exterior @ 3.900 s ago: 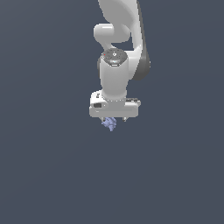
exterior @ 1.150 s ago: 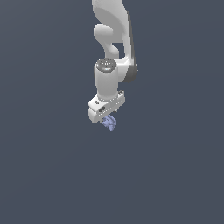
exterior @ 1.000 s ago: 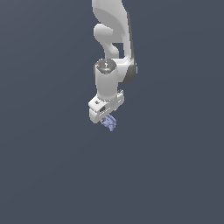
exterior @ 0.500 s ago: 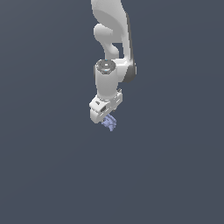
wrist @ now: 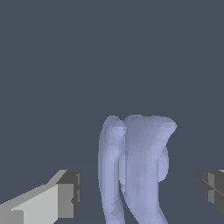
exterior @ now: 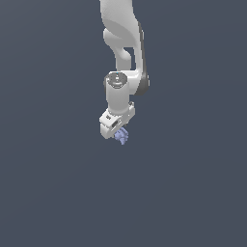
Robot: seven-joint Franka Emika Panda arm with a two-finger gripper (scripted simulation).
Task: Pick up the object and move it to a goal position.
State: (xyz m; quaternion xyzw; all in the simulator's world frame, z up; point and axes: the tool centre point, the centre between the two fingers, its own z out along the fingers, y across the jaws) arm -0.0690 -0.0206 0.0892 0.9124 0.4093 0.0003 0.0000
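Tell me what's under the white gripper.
Directly under the gripper sits the lavender-blue object. In the wrist view the object stands between the two fingertips with gaps on both sides. The gripper hides the object's top in the exterior view, and contact there cannot be seen.

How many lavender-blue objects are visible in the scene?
1. The object sits just under the white gripper; the wrist view shows it between the fingers, with gaps.

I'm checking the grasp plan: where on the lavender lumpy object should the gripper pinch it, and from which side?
Pinch the lumpy object across its narrow upright lobes, one pad per flank, coming straight down as the gripper does. The wrist view shows gaps either side.
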